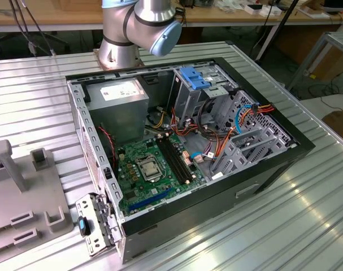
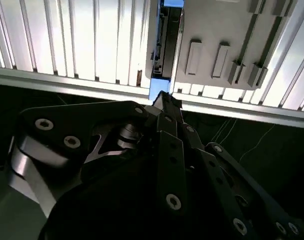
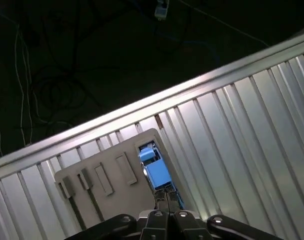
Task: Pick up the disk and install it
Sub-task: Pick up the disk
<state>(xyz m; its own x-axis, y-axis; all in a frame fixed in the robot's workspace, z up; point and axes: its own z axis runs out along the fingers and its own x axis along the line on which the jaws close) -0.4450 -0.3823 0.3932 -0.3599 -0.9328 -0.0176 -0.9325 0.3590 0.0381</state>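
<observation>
One disk (image 3: 154,167) stands on its edge in one flat grey fixture plate (image 3: 116,195), which lies on the ribbed metal table (image 3: 232,130) near the table's edge. In the first wrist view the disk's bright blue carrier faces the camera. In the second wrist view the disk (image 2: 166,45) appears as a thin dark strip with blue at both ends, set in a slot along the side of the plate (image 2: 217,30).

Beside the disk, that view shows two rectangular pockets (image 2: 207,57) and two raised blocks (image 2: 247,72) on the plate.

The single black gripper (image 3: 165,199) points down at the near end of the disk. In both wrist views its tip lines up with the blue end of the carrier. Whether it touches or grips the disk cannot be told.

The exterior view shows one robot arm (image 1: 137,22) rising from its base behind one open computer case (image 1: 216,197). The case lies on its side on the table, and part of the grey plate shows at the exterior view's left, close beside it.

Inside the case are one green motherboard (image 1: 148,169), one grey power-supply box (image 1: 117,104) and one fixed blue bracket (image 1: 195,78) on top of the silver drive cage (image 1: 188,104).
</observation>
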